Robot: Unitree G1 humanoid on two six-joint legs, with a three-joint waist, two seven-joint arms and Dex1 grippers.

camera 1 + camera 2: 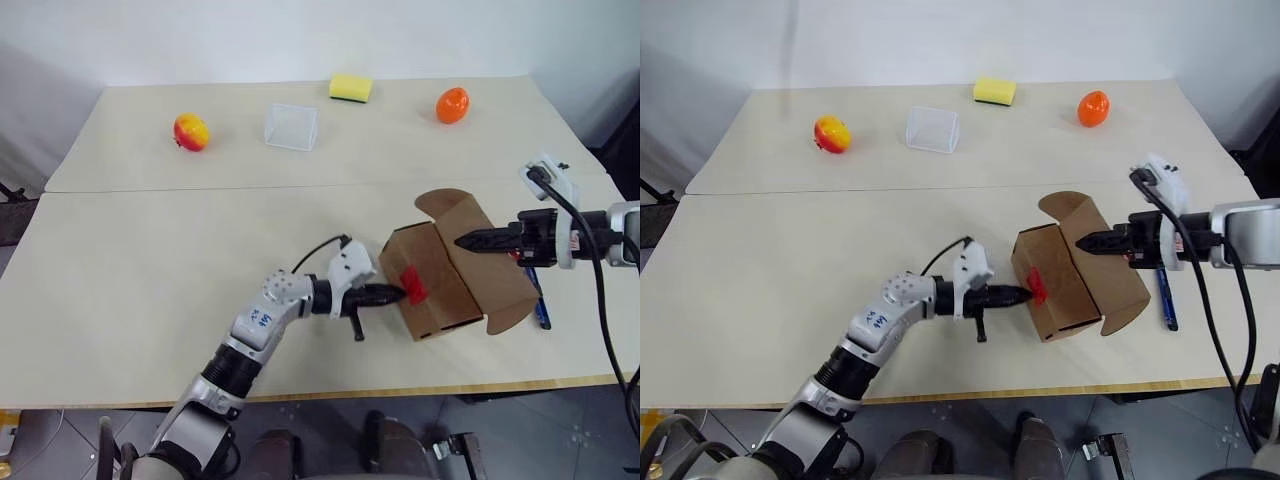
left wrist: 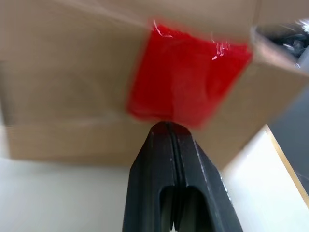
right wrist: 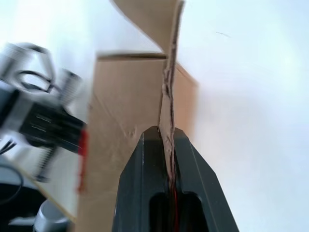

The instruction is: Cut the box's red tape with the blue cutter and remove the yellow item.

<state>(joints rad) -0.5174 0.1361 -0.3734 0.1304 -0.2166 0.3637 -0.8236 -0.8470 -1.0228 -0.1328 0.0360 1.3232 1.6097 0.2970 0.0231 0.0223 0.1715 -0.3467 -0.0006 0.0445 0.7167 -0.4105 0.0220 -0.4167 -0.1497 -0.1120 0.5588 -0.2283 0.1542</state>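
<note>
From the head views you see the small brown cardboard box [image 1: 440, 275] lying on the pale counter [image 1: 150, 260], lid up, its bright red tape patch [image 1: 411, 284] facing the left gripper [image 1: 398, 294], while the slim dark blue cutter [image 1: 1164, 300] lies on the counter just beyond it

Your left wrist view adds that those jaws are pressed together, tips at the tape's edge

Your right wrist view shows the right gripper [image 3: 165, 140] clamped on the cardboard lid flap [image 3: 166, 58]
</note>
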